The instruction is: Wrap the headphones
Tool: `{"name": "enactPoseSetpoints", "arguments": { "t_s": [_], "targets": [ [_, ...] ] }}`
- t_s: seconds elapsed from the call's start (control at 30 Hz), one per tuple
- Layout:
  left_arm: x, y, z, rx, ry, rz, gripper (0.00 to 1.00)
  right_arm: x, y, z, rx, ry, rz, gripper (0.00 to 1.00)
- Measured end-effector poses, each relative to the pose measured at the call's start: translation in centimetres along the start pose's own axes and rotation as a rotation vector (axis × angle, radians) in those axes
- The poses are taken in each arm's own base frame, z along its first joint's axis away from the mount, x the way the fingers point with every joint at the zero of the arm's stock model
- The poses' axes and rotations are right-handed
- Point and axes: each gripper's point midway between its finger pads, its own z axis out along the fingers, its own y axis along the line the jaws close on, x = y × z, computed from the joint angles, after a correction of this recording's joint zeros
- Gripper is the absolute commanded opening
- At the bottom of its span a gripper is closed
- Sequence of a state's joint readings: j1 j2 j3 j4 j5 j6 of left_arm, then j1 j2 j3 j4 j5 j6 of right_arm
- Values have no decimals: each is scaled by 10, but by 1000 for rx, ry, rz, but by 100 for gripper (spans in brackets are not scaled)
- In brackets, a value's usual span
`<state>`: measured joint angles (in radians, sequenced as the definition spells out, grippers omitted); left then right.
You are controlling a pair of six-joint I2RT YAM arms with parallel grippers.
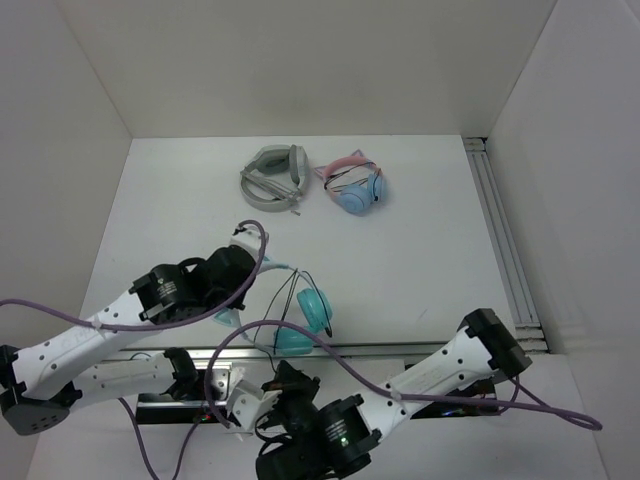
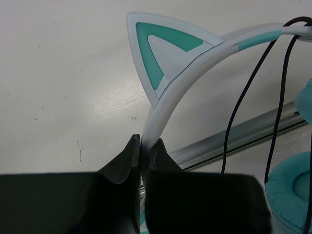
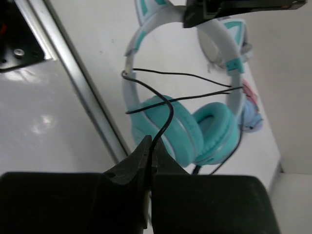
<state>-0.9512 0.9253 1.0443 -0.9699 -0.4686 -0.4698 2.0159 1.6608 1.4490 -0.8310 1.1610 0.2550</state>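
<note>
The teal headphones (image 1: 303,322) hang near the table's near edge, with ear cups (image 3: 176,127) low and the pale headband (image 2: 168,100) with a cat ear (image 2: 161,46) up. My left gripper (image 2: 144,142) is shut on the headband and holds it; in the top view it (image 1: 258,262) is left of the cups. The thin black cable (image 3: 168,114) crosses the headband in two strands. My right gripper (image 3: 152,144) is shut on the cable just below the cups, and in the top view it (image 1: 284,376) is at the near edge.
Grey headphones (image 1: 272,176) and pink-banded cat-ear headphones (image 1: 355,186) lie at the back of the table. An aluminium rail (image 1: 502,240) runs along the right side and another (image 1: 400,348) along the near edge. White walls enclose the table.
</note>
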Motion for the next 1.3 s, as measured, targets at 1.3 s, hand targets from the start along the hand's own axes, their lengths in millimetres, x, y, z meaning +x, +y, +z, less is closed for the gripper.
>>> {"name": "enactPoseSetpoints", "arguments": {
  "t_s": [1.3],
  "targets": [
    [-2,-19,8,44,31,6,0,12,-127,80,118,66,63,6]
  ]
}}
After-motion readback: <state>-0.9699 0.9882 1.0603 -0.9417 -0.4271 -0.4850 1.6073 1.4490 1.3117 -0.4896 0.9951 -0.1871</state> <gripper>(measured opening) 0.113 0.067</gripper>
